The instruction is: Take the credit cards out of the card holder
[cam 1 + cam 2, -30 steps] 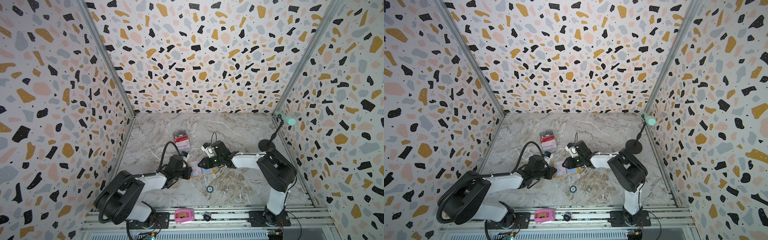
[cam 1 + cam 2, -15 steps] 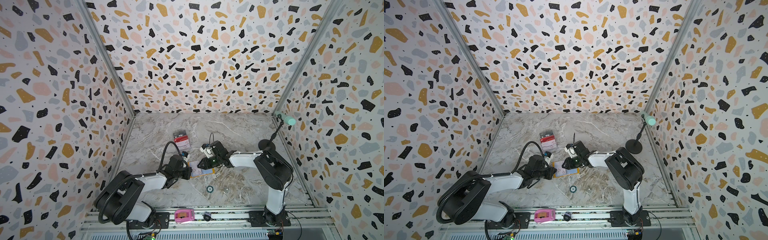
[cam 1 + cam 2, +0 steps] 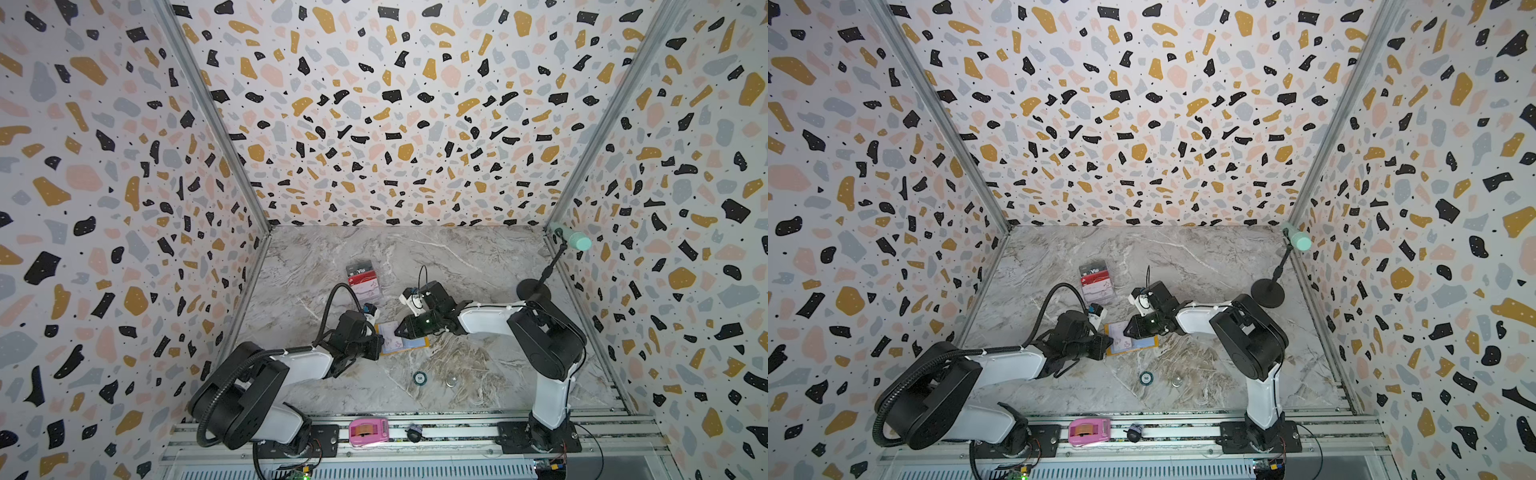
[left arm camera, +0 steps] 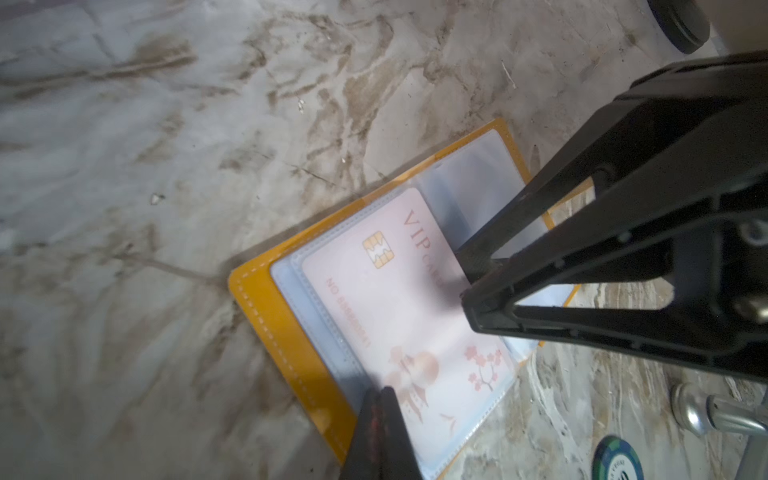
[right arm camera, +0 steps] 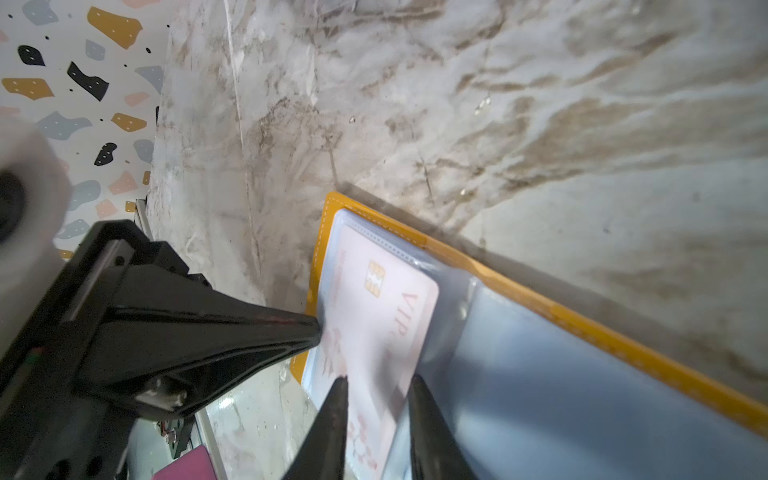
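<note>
**Inspector:** Marble table, speckled walls on three sides. Where is the task item?

**Arm:** The card holder lies open and flat on the marble between my two grippers, yellow cover down. One pale VIP card sits in a clear sleeve. Three other cards, black, red and white, lie farther back on the table, well apart from the holder.

**Inspector:** Step in hand?

**Arm:** By my judgement, extraction of the pale card. The holder is opened and pinned, and the card is not yet out.

**Inspector:** End effectors?

**Arm:** My left gripper is fully closed and holds nothing. Its tip presses on the sleeve at the holder's outer edge. My right gripper has its jaws a little apart, tips set down on the sleeved card near its other end. The card shows in the gap. It lies flat under the tips, so no grip is confirmed.

**Inspector:** What does the next move require?

**Arm:** The card must slide toward the sleeve's mouth, and I cannot tell which side that is. Then one thin edge must be nipped while my left tip holds the cover down. The risks are tips skating on slick plastic and the holder dragging along.
</note>
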Robot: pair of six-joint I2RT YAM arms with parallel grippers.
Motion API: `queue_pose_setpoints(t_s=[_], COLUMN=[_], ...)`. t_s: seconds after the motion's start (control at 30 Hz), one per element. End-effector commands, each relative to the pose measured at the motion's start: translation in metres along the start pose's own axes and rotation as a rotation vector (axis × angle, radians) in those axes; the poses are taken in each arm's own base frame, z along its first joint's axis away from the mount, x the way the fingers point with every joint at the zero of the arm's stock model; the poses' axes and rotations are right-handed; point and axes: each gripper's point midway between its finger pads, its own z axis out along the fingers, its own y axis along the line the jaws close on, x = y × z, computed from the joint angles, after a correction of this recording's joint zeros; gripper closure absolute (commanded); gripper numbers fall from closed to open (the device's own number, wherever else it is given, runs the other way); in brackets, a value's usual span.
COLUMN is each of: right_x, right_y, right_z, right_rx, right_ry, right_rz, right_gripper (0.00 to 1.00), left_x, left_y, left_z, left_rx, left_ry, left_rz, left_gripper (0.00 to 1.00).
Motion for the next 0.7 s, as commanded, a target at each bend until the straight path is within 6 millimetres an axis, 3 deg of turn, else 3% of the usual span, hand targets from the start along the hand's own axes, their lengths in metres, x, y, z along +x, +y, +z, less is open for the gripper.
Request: queue_pose_setpoints(t_s=[0.0,0.67], right_x=[-0.006,0.001], right_y=[0.016,0.034], right_z=[-0.001,-0.013], right_rx=[-0.052,-0.239], right_ry=[0.004,0.027], right_rz=[-0.016,0.02], right_gripper=[0.74,0.75], left_x=[0.025,0.025], left_y=[0.01,0.011], left_z=[0.001,0.001], left_rx=[-0.037,-0.041], left_ry=[0.069,0.072], left_rz=[0.001,0.0], left_gripper=[1.0,1.0])
